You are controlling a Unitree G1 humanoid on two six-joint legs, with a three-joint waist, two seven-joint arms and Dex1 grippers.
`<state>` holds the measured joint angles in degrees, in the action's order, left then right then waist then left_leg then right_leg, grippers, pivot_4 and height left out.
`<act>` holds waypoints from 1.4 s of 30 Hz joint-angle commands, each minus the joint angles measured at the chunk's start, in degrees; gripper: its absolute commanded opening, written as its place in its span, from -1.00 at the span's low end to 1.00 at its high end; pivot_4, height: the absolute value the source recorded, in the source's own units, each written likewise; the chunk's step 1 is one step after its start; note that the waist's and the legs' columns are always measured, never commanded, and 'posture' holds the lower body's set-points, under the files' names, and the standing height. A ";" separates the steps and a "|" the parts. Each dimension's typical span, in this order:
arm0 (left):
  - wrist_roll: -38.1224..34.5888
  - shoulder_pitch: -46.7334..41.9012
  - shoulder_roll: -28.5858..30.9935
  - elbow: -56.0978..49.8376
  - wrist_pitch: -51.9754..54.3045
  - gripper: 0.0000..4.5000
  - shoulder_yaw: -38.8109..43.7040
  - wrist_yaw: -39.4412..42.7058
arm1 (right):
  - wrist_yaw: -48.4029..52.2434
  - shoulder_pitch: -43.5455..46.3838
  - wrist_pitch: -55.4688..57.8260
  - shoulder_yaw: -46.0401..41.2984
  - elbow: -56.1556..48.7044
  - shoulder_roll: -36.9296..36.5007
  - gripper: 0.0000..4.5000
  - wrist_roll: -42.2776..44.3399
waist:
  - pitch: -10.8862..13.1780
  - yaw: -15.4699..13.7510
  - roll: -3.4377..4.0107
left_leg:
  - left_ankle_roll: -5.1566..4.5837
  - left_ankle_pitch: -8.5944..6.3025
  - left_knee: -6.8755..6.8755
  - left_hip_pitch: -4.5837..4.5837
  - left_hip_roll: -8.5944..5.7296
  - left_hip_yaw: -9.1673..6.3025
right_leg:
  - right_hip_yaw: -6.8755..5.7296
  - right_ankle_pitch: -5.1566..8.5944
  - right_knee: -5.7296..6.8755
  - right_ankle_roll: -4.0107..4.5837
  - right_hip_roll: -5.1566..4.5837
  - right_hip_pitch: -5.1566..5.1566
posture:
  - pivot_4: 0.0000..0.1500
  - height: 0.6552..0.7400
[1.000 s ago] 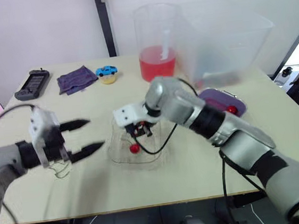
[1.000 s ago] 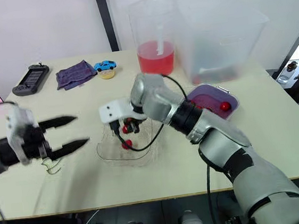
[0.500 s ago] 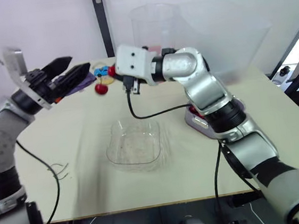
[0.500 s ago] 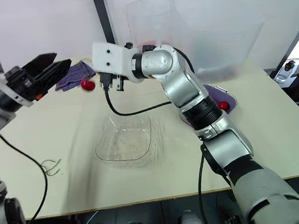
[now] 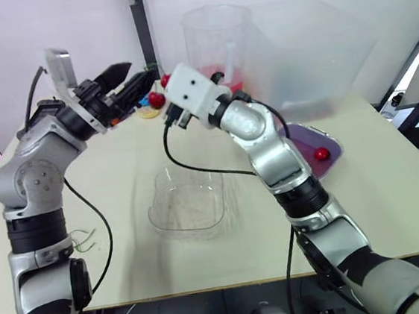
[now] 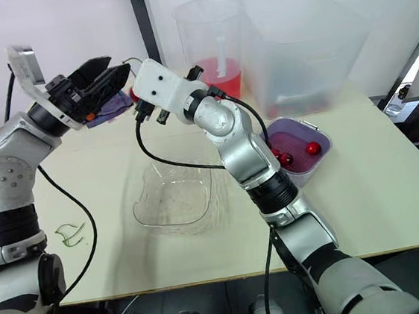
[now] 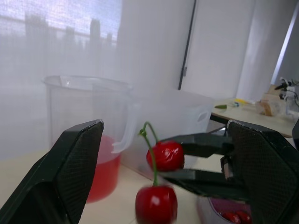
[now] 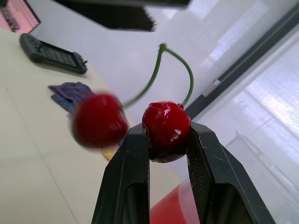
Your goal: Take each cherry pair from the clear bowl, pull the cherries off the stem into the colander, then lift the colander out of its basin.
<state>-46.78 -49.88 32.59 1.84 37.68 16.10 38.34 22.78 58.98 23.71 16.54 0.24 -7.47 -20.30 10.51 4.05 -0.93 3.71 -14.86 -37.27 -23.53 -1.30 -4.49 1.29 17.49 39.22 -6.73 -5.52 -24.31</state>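
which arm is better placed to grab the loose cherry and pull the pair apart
Left, likely. The right arm's jaws are shut on the upper cherry of the pair, so they are taken. The left arm's jaws are open and face the hanging cherry, close by it.

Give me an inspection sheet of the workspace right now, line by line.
Surface: beige table, loose green stems on it.
Job's things: clear bowl without cherries; cherry pair in the air; purple colander holding cherries.
Clutter: pitcher of red liquid, clear bin, purple cloth, handheld device.
Grippers: right gripper shut on one cherry of the pair; left gripper open, facing it.
Cables: black cable hanging above the bowl.
Surroundings: white wall, black pole.
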 commanded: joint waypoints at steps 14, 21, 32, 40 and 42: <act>-2.93 -4.94 -4.47 1.23 2.86 -0.01 2.14 -3.49 | -2.30 -0.84 -0.87 4.00 -7.45 0.85 -0.71 -4.30 | 0.00 0.09 0.00 | 0.00 0.00 0.00 0.00 0.00 0.00 | 0.00 0.00 0.01 0.00 0.00 0.00 | 1.00 0.85; -4.04 -4.97 -4.77 0.61 3.57 -0.01 2.24 -4.10 | -2.03 -0.92 -0.74 4.21 -8.04 0.85 -0.71 -4.10 | 0.00 0.09 0.00 | 0.00 0.00 -0.01 0.00 0.00 -0.01 | 0.00 0.00 0.01 0.00 0.00 0.00 | 1.00 0.85; -4.78 -5.56 -4.92 0.78 3.02 -0.96 2.49 -3.63 | -1.28 -0.92 -0.83 4.22 -8.25 0.93 -0.71 -3.69 | 0.00 0.09 0.00 | 0.00 0.00 0.00 0.00 0.00 -0.01 | 0.00 0.00 0.00 0.00 0.00 0.00 | 1.00 0.85; -4.20 -5.93 -4.51 1.91 2.48 -1.00 2.42 -2.81 | 0.57 -2.24 0.50 1.58 -9.50 0.37 0.48 -0.65 | 0.00 0.07 0.00 | 0.00 0.00 0.00 0.00 0.00 -0.01 | 0.00 0.00 0.01 0.00 0.00 0.00 | 1.00 0.85; -4.54 -7.08 -4.76 3.66 1.94 -1.00 3.47 -3.25 | 3.12 -4.33 3.07 -1.03 -10.92 -0.89 0.90 2.42 | 0.00 -0.04 0.00 | 0.00 0.00 0.00 0.00 0.00 -0.01 | 0.00 0.00 0.00 0.00 0.00 0.00 | 1.00 0.85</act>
<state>-50.63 -54.61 27.16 5.39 40.98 17.32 34.89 24.26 55.31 25.48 18.44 -7.61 -7.61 -20.20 10.51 4.01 -0.94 3.71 -14.86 -37.28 -23.53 -1.30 -4.51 1.28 17.49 39.22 -6.73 -5.52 -24.29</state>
